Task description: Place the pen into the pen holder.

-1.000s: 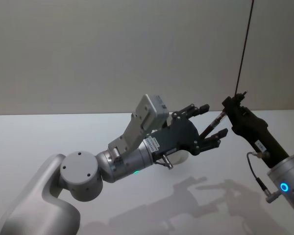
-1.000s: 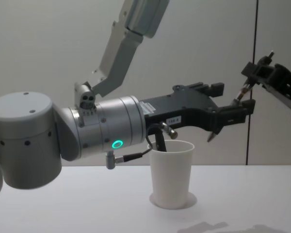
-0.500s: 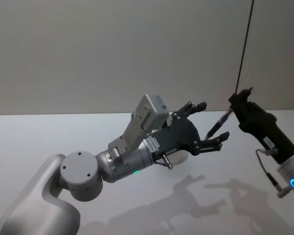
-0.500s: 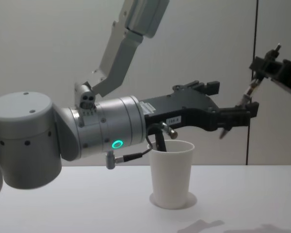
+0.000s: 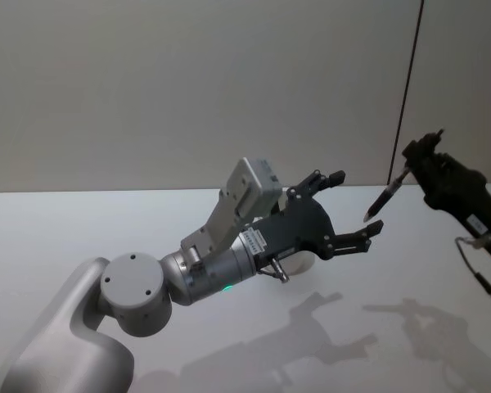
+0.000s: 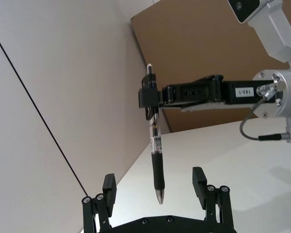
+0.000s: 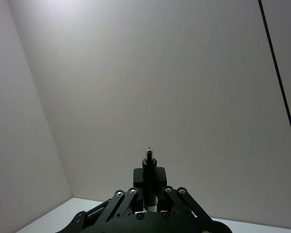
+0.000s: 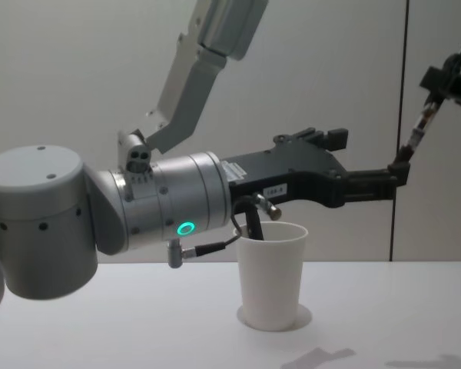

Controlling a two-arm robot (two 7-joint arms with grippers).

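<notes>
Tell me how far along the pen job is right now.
Done: the right gripper has the pen clamped near its top, tip hanging down. In hand: it holds the pen in the air, off to the side of the cup, beside the open left gripper. Left: carry it over the cup and drop it in.

Left gripper (image 5: 349,207) fingers spread wide; right gripper (image 5: 411,160) fingers clamped.

We saw a plain white desk (image 5: 82,229) running back to a pale, bare wall (image 5: 188,82). A thin dark seam (image 5: 405,90) ran down that wall on the right side, and in the left wrist view a brown board (image 6: 194,43) stood behind the desk. Soft shadows (image 5: 311,336) lay across the desk's near part.
</notes>
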